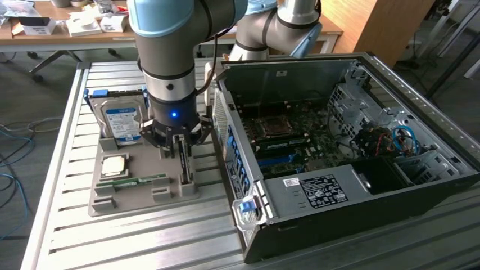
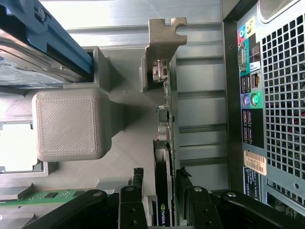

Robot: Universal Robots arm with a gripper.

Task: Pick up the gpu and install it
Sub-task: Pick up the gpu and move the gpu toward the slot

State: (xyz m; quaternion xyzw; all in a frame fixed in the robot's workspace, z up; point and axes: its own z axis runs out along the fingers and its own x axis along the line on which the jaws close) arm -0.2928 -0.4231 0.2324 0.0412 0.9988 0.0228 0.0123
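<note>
The gpu [image 1: 184, 164] is a thin dark card standing on edge in a slot of the grey holder [image 1: 143, 198], close to the open computer case [image 1: 390, 90]. My gripper [image 1: 181, 147] comes straight down over its top edge. In the wrist view the gpu [image 2: 167, 119] runs away from me, its silvery bracket at the far end. My gripper [image 2: 161, 191] has a black finger [image 2: 137, 183] on each side of the card, part shut around it. The card still sits in the holder [image 2: 124, 157].
In the same holder stand a silver hard drive [image 1: 122, 121] with a blue-white label, a processor chip [image 1: 114, 164] and a green memory stick [image 1: 135, 181]. The case's rear port panel [image 2: 250, 95] is right beside the gpu. Desks with boxes stand behind the slatted metal table [image 1: 112, 247].
</note>
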